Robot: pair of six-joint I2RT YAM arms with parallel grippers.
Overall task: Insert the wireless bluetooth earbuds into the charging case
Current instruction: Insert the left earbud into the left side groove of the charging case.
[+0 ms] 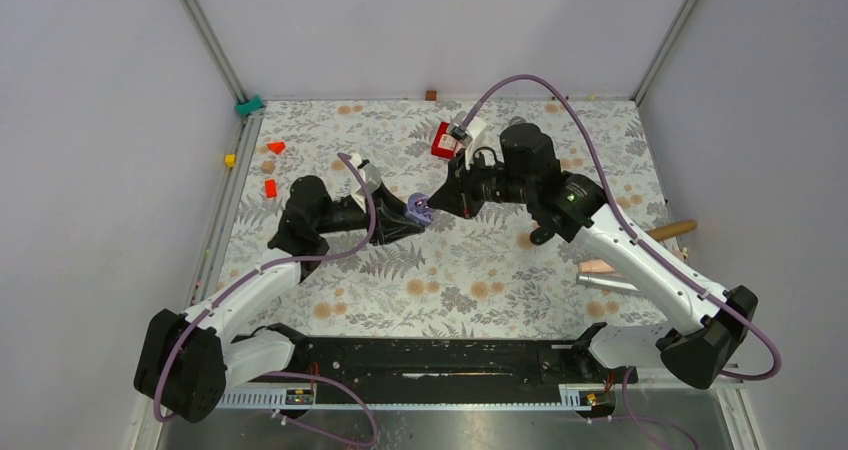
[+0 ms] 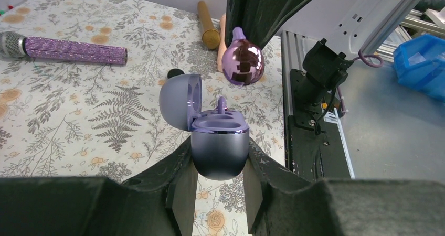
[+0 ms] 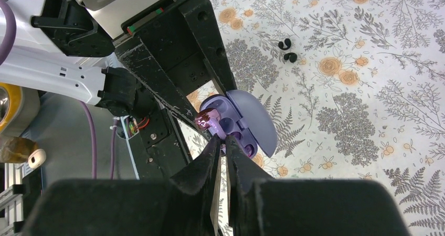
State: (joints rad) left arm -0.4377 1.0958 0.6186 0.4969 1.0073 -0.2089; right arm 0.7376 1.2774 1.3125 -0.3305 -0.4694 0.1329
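From above: floral-print tablecloth, plain grey walls. Clamped mid-table in the left gripper: the open charging case.

Left wrist: lid up, glossy purple earbud just above the wells; purple glitter microphone lying far left.

Right wrist: right gripper pinched narrow on that earbud, over the case.

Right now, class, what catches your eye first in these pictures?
The open lavender case stands out at mid-table, pinched in the left gripper with its lid swung back. Just over it, the right gripper holds a glossy purple earbud in its tips. A purple glitter microphone lies on the floral cloth off to one side.
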